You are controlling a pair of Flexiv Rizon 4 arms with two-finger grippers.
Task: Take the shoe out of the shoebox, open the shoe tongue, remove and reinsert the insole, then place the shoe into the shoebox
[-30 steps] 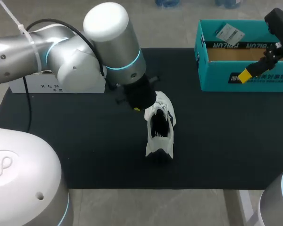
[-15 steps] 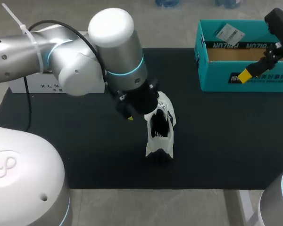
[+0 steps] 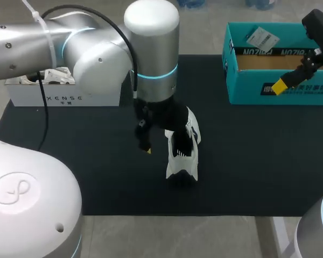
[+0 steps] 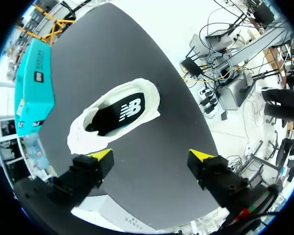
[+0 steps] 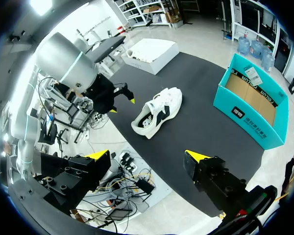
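While the white shoe [image 3: 183, 156] is sitting on the black mat [image 3: 97, 177], outside its box and with its opening facing up, the left gripper [image 4: 152, 155] is hovering close beside it, fingers spread wide and gripping nothing. Farther back, the right gripper [image 5: 147, 155] is hanging near the teal shoebox [image 3: 247, 92], likewise wide apart and empty.

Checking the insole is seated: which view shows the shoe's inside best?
Left wrist view: the shoe lies ahead of the open left gripper, opening toward the camera, dark insole showing. In the head view the left arm hides part of it; the right wrist view shows it small, side-on.
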